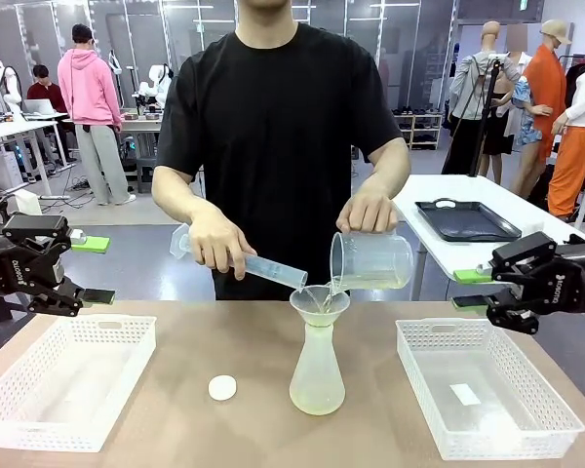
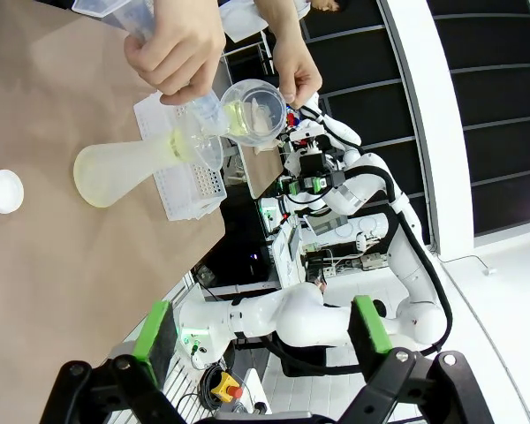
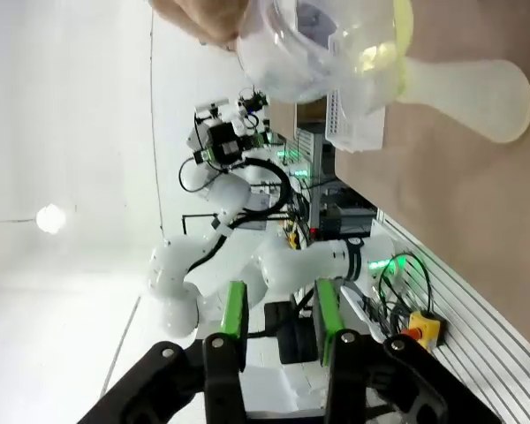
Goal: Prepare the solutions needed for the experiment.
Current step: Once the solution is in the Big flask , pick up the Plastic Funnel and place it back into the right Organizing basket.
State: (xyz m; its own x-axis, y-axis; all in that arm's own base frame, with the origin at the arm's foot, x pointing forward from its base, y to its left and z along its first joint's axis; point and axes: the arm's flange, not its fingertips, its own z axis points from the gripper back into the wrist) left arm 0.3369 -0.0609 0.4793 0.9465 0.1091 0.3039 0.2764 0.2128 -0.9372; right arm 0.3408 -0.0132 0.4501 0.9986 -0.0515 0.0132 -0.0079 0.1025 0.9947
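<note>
Person is mid-pour, so keep both arms parked. One hand (image 1: 219, 249) tips a graduated cylinder (image 1: 271, 269) and the other hand (image 1: 368, 210) tips a clear beaker (image 1: 372, 255) into a funnel (image 1: 320, 300) that sits in the mouth of a frosted conical flask (image 1: 317, 366), which stands upright mid-surface (image 1: 175, 414). The solution (image 1: 317, 398), pale yellow-green and watery, lies as a shallow pool in the flask bottom, with more of it low in the beaker. A white cap (image 1: 222, 387) lies just beside the flask, apart from it. White baskets sit on either side, the left basket (image 1: 39, 434) and the right basket (image 1: 565, 429), both well apart from the flask. Your left pincer (image 1: 96, 270) hangs off the left edge with its fingers wide apart and nothing between them. Your right pincer (image 1: 470, 290) hangs off the right edge with its fingers narrower but apart, also holding nothing. Handling, as a judgement: the liquid will slosh, the flask looks light (probably plastic, can't confirm), and the funnel only rests loose on top, so it could tip. If you take the flask, clamp the narrow neck just below the funnel, not the wide sloping base. Keep it upright and move it slowly. Frosted walls may be slick, so squeeze firmly but gently.
</note>
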